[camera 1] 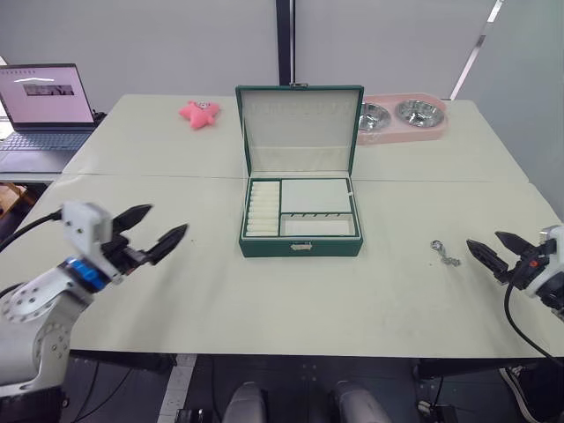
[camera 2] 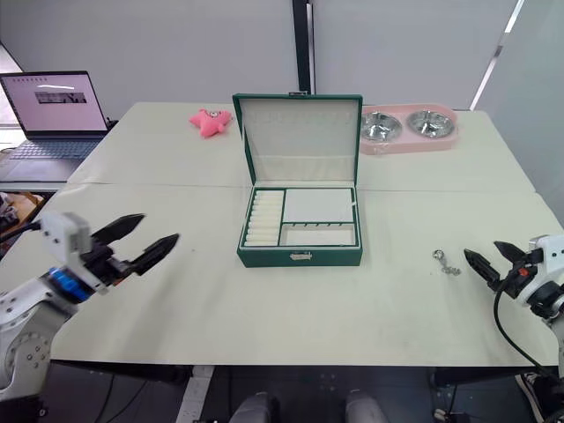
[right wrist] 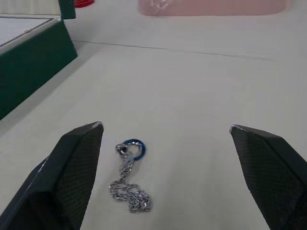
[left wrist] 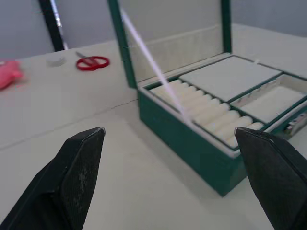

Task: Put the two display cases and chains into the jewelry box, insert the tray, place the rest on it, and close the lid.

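The dark green jewelry box (camera 1: 300,248) stands in the middle of the table with its lid (camera 1: 300,130) raised upright. The tray (camera 1: 315,196), cream-lined with ridged ring slots on its left, sits inside the box. One short silver chain (camera 1: 445,254) with a blue ring lies on the table to the right of the box. My right gripper (camera 1: 483,239) is open just right of that chain (right wrist: 128,179), a little apart from it. To the left of the box, my left gripper (camera 1: 167,218) hovers open and holds nothing. The two display cases are out of view.
An open laptop (camera 1: 46,106) stands at the far left. A pink star toy (camera 1: 199,113) lies behind the box on the left, and a pink feeder with two steel bowls (camera 1: 401,117) sits behind it on the right. Red scissors (left wrist: 92,62) lie beyond the box.
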